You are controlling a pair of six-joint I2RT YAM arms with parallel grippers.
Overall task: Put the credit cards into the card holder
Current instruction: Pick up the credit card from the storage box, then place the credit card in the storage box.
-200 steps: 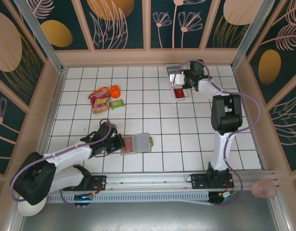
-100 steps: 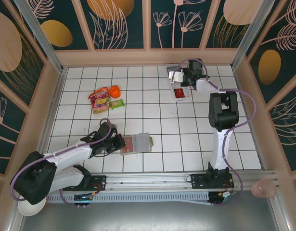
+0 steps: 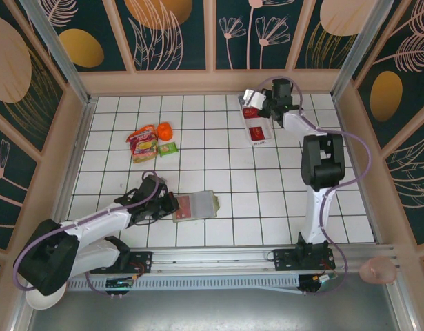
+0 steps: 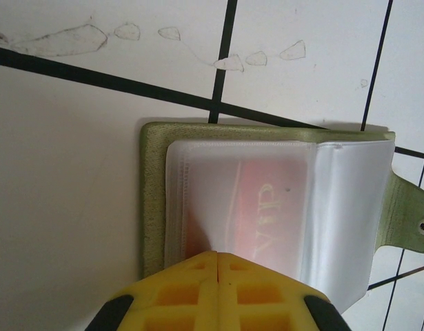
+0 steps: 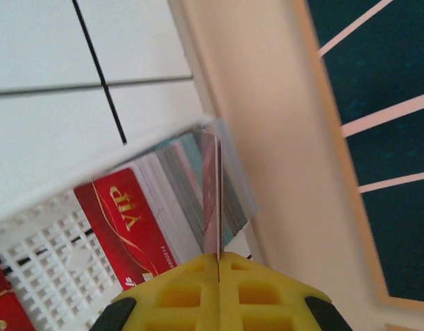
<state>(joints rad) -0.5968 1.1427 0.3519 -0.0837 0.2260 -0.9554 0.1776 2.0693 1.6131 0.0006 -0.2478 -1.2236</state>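
Observation:
The olive-green card holder [image 3: 206,205] lies open on the tiles near the front. One red credit card [image 4: 274,207] sits inside its clear plastic sleeves. My left gripper [image 3: 172,205] is shut, and its yellow tips [image 4: 217,254] rest on the sleeves' near edge beside the green cover [image 4: 154,200]. At the back, my right gripper [image 3: 256,103] hovers over the long white tray [image 3: 261,141]. It [image 5: 218,256] is shut on a credit card [image 5: 213,200] seen edge-on. Another red VIP card [image 5: 118,221] lies in the tray's mesh [image 5: 39,255].
Red-orange snack packets [image 3: 143,141], an orange item [image 3: 164,129] and a green packet [image 3: 168,149] lie at the left middle. The beige back wall [image 5: 280,138] is close beside my right gripper. More red cards [image 3: 256,131] lie in the tray.
My right gripper has moved toward the back wall, lifting the card off the tray. The left arm and the card holder have stayed put.

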